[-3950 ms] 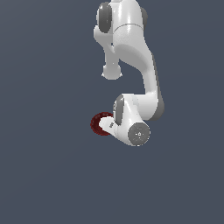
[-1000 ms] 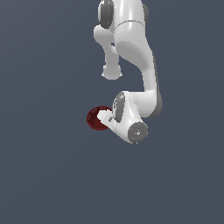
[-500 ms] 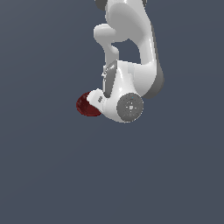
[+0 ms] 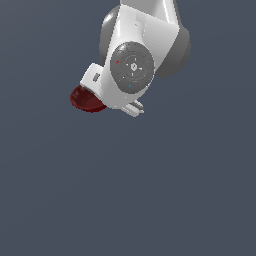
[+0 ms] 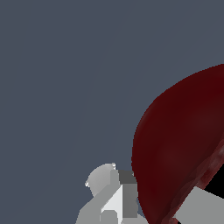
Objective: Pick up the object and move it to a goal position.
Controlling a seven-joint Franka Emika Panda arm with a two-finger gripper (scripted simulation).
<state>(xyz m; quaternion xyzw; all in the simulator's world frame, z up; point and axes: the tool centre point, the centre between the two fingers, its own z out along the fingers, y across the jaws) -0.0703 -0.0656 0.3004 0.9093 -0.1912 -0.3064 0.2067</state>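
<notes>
A: One thing only belongs to the task, the small dark red round bowl-like object (image 4: 86, 98). In the exterior view it is the first thing from the left, and it shows past the exterior view's left edge of the white robot arm (image 4: 145, 35).

B: And the claw, where is it against the bowl?

A: The white gripper hand (image 4: 95, 79) sits just to the right of the bowl and a little above it, and it hides the bowl's right part. The bowl touches the hand's body, as far as I can see. Further right is the big grey round joint cap (image 4: 132, 67), and below it a small white piece (image 4: 134, 107) sticks out.

B: Are the fingers together on the bowl?

A: In the exterior view the fingers are hidden. In the wrist view one grey and white finger (image 5: 109, 192) stands directly against the smooth dark red outside wall of the bowl (image 5: 179, 148), and a pale grey block (image 5: 202, 205) shows at the bowl's other side, by its rough rim. So the bowl lies between two gripper parts and the claw looks clamped on it.

B: Does the bowl rest on something?

A: I see only the plain dark grey-blue background (image 4: 150, 190) around it. I cannot tell if a surface is under it.
</notes>
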